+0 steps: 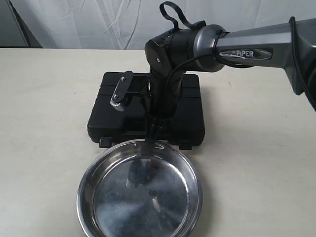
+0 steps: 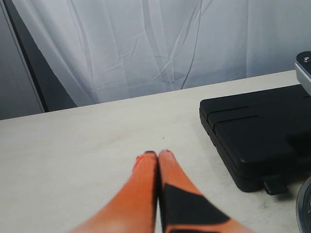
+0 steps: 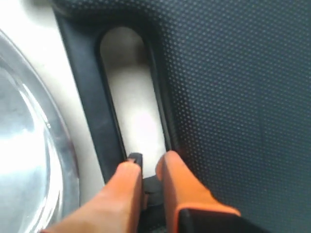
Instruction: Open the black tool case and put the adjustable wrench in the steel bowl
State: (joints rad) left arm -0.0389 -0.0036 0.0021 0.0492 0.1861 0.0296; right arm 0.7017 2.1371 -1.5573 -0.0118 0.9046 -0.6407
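While left gripper [image 2: 158,154] rests closed, right gripper [image 3: 148,165] — hold unclear — at pebbled black case [image 3: 233,97]

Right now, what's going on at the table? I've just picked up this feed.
The right gripper is down at the front edge of the black tool case, its fingertips drawn close at the end of the handle. Whether it actually grips is unclear. The case is closed, its contents hidden. The steel bowl sits just in front of the case with nothing in it. The left gripper is shut, holding nothing, over the table beside the case.
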